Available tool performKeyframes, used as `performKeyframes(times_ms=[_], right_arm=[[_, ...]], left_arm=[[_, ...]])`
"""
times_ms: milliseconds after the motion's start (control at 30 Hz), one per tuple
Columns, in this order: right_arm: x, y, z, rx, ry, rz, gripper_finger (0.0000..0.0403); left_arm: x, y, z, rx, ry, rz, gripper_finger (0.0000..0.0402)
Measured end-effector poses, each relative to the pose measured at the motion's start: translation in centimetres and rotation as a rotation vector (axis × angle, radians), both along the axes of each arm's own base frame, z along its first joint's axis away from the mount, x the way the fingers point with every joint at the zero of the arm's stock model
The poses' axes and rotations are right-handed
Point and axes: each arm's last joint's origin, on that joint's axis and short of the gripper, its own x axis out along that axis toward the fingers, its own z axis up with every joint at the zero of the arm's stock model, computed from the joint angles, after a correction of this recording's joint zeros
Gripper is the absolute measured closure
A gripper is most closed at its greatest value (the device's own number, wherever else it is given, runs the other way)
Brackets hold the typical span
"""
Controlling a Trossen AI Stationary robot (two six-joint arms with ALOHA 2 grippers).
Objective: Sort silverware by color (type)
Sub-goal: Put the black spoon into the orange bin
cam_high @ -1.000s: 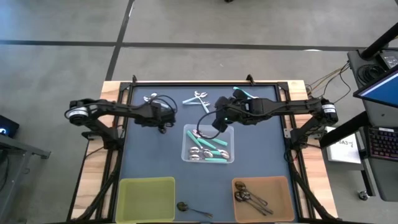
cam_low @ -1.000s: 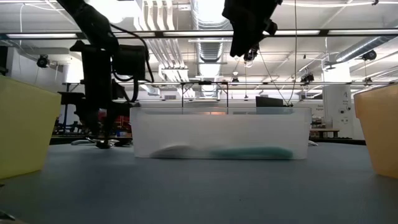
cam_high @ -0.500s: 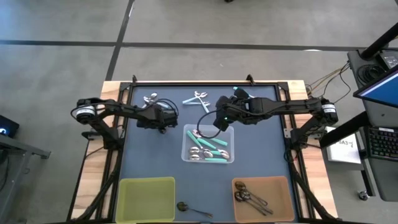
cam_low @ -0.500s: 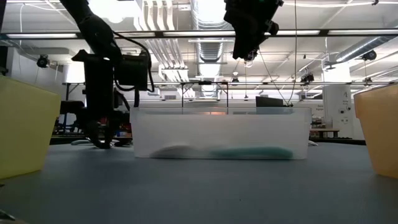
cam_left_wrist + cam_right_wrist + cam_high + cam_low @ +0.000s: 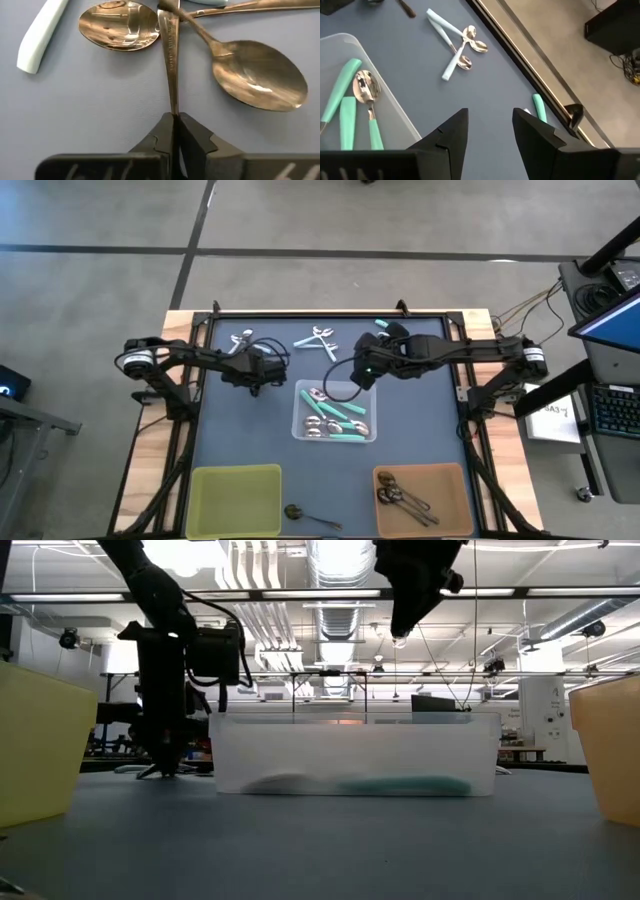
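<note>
At the table's far left lies a small cluster of spoons (image 5: 243, 338), with metal bowls (image 5: 119, 31) and a pale blue handle (image 5: 40, 35). My left gripper (image 5: 173, 125) is down on the table there, shut on an all-metal spoon's handle. High over the clear bin (image 5: 335, 412), which holds teal-handled spoons, my right gripper (image 5: 490, 135) hangs open and holds nothing. More pale-handled spoons (image 5: 320, 338) and a teal one (image 5: 538, 107) lie on the far part of the mat. My left gripper pinches the narrow part of the thin metal handle (image 5: 172, 102), near the bowl, between its two fingertips. The fingers slant down from above, and the handle runs straight on away from them. The spoon lies flat on the mat, and its other end crosses a neighbouring spoon at the picture's edge.
A yellow bin (image 5: 237, 500) stands at the near left. At the near right, a brown bin (image 5: 425, 498) holds dark metal spoons. One dark spoon (image 5: 305, 515) lies on the mat between them. The mat between the clear bin and the near bins is bare.
My left gripper has sunk a little onto the mat at the far-left spoon cluster and has shut, taking hold of the metal handle's narrow part near the bowl. The spoons lie where they were.
</note>
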Motion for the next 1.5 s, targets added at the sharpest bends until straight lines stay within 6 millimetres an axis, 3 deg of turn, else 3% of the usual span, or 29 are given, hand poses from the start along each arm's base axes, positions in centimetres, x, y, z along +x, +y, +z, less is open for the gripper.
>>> performKeyframes(times_ms=[233, 533, 767, 933, 1133, 1300, 1500], right_arm=[[-2.3, 0.1, 2.6, 0.001, -0.103, -0.005, 0.0255], [-2.9, 0.1, 4.4, 0.016, -0.292, -0.041, 0.0259], [0.0, 0.4, 3.4, 0.154, -0.427, 0.066, 0.0262], [2.5, 1.0, 3.8, 0.255, -0.616, 0.191, 0.0271], [4.5, 1.4, 5.2, 0.291, -0.849, 0.302, 0.0277], [4.7, 1.5, 6.2, 0.294, -0.963, 0.331, 0.0273], [4.9, 1.8, 7.5, 0.342, -1.101, 0.414, 0.0248]], left_arm=[[-0.7, -0.8, 2.3, -0.055, -0.032, -0.107, 0.0400], [-2.1, -2.1, 9.6, 0.083, -0.345, -0.290, 0.0401], [-3.0, -3.6, 15.7, 0.235, -0.747, -0.591, 0.0401], [-3.8, -4.9, 19.0, 0.310, -1.010, -0.710, 0.0401], [-4.1, -7.2, 20.9, 0.325, -1.192, -0.838, 0.0401], [-3.9, -8.7, 21.9, 0.336, -1.310, -0.896, 0.0401], [-3.3, -9.1, 23.1, 0.403, -1.447, -0.887, 0.0401]])
